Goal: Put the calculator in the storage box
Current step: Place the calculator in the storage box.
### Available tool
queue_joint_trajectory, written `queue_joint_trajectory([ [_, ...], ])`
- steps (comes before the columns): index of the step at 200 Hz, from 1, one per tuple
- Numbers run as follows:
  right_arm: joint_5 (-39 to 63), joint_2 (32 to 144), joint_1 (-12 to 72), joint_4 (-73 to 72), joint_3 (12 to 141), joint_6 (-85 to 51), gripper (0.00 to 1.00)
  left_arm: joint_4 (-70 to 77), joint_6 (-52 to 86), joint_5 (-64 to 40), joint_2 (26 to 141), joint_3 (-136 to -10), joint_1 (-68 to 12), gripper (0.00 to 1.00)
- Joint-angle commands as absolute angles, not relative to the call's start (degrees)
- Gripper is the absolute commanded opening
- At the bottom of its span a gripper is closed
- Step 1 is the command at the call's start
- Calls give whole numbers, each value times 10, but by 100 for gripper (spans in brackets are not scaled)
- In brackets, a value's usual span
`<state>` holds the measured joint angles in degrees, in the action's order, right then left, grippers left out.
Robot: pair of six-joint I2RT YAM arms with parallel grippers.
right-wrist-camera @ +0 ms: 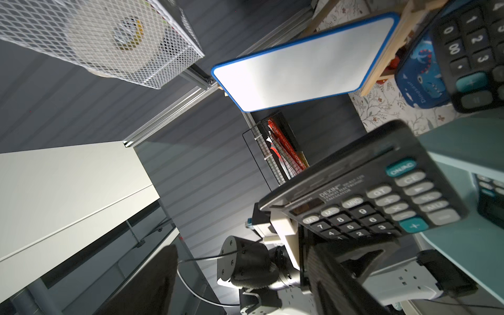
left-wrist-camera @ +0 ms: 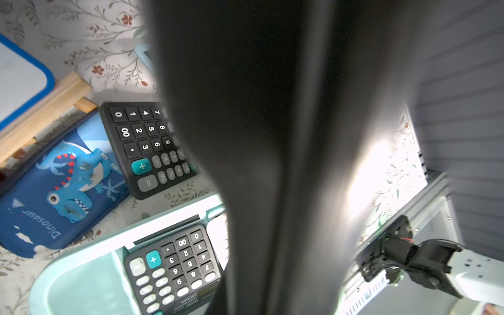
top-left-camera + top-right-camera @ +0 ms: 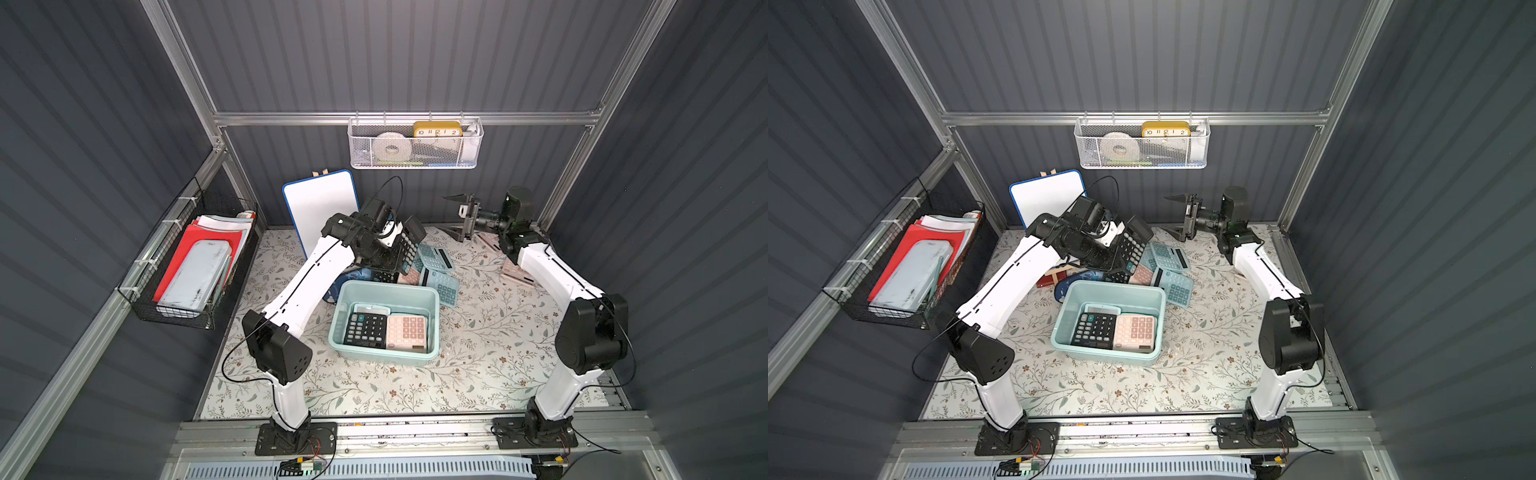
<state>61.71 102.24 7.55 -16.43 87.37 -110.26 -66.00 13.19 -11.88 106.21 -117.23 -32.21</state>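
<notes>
A black calculator (image 3: 409, 245) (image 3: 1133, 245) hangs tilted above the table, behind the storage box, with my left gripper (image 3: 395, 246) (image 3: 1120, 246) shut on it. Its dark back (image 2: 272, 136) fills the left wrist view and hides the fingers; the right wrist view shows its keys (image 1: 368, 199). The pale mint storage box (image 3: 338, 320) (image 3: 1061, 320) (image 2: 163, 226) holds a black and a pink calculator side by side on a teal one. My right gripper (image 3: 453, 216) (image 3: 1177, 215) stands open and empty, apart from the held calculator, to its right.
Teal calculators (image 3: 436, 259), a pink one (image 3: 409, 276) and a black one (image 2: 147, 147) lie behind the box. A dinosaur pencil case (image 2: 60, 191) and a blue-rimmed whiteboard (image 3: 320, 208) stand at the back left. White mesh basket (image 3: 415, 143) on the back wall, black wire basket (image 3: 195, 266) on the left wall.
</notes>
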Motion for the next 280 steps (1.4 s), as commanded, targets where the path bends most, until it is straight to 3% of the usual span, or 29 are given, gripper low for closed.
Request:
queue_joint_trajectory([
  [1, 631, 994, 51, -67, 875, -942, 82, -673, 180, -189, 1070, -1201, -293, 0],
  [29, 569, 986, 36, 211, 922, -643, 81, -665, 234, -297, 1071, -1204, -247, 0],
  [52, 536, 989, 37, 218, 898, -569, 78, -661, 262, -347, 1069, -1207, -230, 0],
  [106, 561, 1025, 53, -15, 843, -618, 73, -597, 334, -442, 1052, -1174, -207, 0],
  [159, 605, 1126, 85, -314, 865, -809, 71, -560, 369, -493, 1050, -1149, -201, 0],
  [231, 618, 1236, 118, -491, 961, -956, 64, -510, 410, -550, 1039, -1103, -196, 0],
  [280, 636, 1235, 133, -480, 957, -942, 56, -484, 433, -574, 1037, -1084, -194, 0],
])
